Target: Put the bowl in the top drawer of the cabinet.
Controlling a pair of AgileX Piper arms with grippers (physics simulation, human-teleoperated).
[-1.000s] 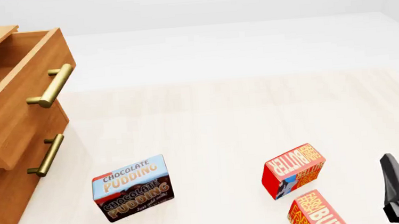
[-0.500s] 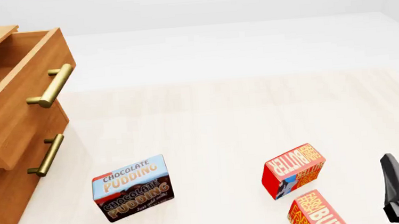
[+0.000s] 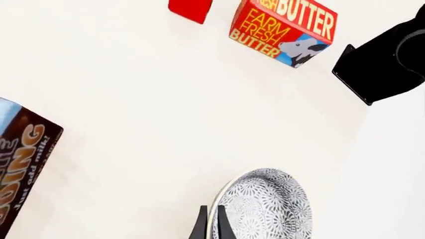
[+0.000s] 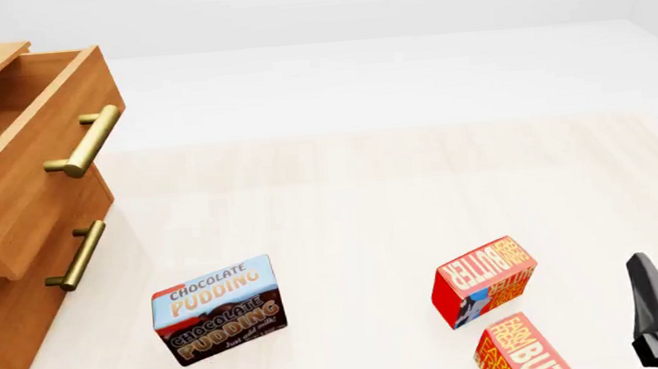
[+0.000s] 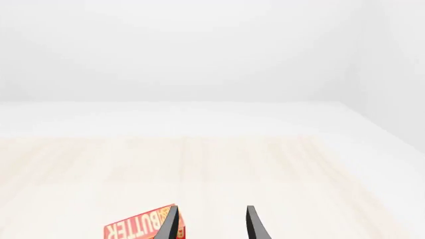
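At the desk's left edge we see the warm brown wood-grain cabinet (image 4: 9, 289); its top drawer (image 4: 33, 146), the upper one with the long brass bar handle (image 4: 82, 142), stands pulled out and open, so the goal is ready to receive. Next in size, the blue and brown chocolate pudding box (image 4: 218, 309) sits near the desk's front edge, left of centre. Two red and yellow butter boxes (image 4: 486, 280) lie toward the front right corner, one partly cut off by the frame. The round, shallow grey bowl with pale dotted pattern (image 3: 269, 206) shows only in the left wrist view, held on edge; the left gripper (image 3: 209, 226) pinches its rim between two nearly closed fingers (the front view shows just a dark fingertip at the front edge). The right gripper (image 5: 211, 221) hangs idle with its jaws spread and nothing between them. We judge the risks thus: a thin rim pinch may let the bowl pivot or slip during carriage, and the pudding box stands close enough to be clipped on the way to the drawer.
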